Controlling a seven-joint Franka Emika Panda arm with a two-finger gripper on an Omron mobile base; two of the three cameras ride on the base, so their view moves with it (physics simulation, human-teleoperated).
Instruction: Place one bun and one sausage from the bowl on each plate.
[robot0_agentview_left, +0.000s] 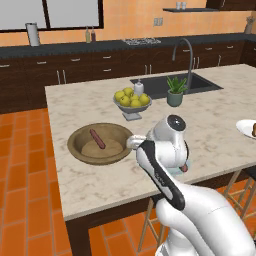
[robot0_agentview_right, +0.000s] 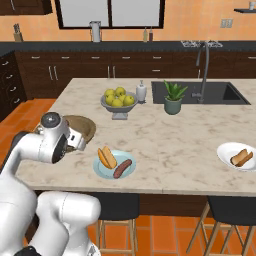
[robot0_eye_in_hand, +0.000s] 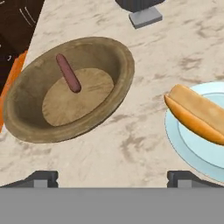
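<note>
Fingers (robot0_eye_in_hand: 43, 178) apart, bowl (robot0_eye_in_hand: 26, 127) just beyond.

Nothing here can be read. The white soap bottle (robot0_agentview_right: 141, 92) beside the sink shows no label, and the bottles (robot0_agentview_right: 147, 34) on the back counter are perhaps too small and blurred to show any lettering.
</note>
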